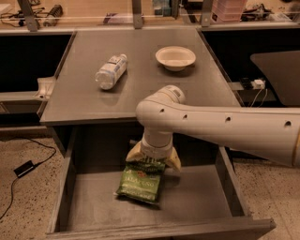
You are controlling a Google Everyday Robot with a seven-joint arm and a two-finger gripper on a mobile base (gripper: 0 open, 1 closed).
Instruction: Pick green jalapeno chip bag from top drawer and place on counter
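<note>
The green jalapeno chip bag [139, 181] lies flat on the bottom of the open top drawer [197, 201], a little left of its middle. My gripper [153, 161] hangs straight down into the drawer from the white arm [220, 129]. Its two yellowish fingers [174, 161] stand apart on either side of the bag's far end. The gripper is open and low over that end. I cannot tell if the fingers touch the bag. The grey counter [84, 98] above the drawer runs back from the drawer's opening.
A clear plastic water bottle [110, 71] lies on its side on the counter's left part. A white bowl [175, 57] stands on the counter at the back right. A cluttered tan workbench [93, 14] runs behind. A cable and black adapter [24, 168] lie on the floor at left.
</note>
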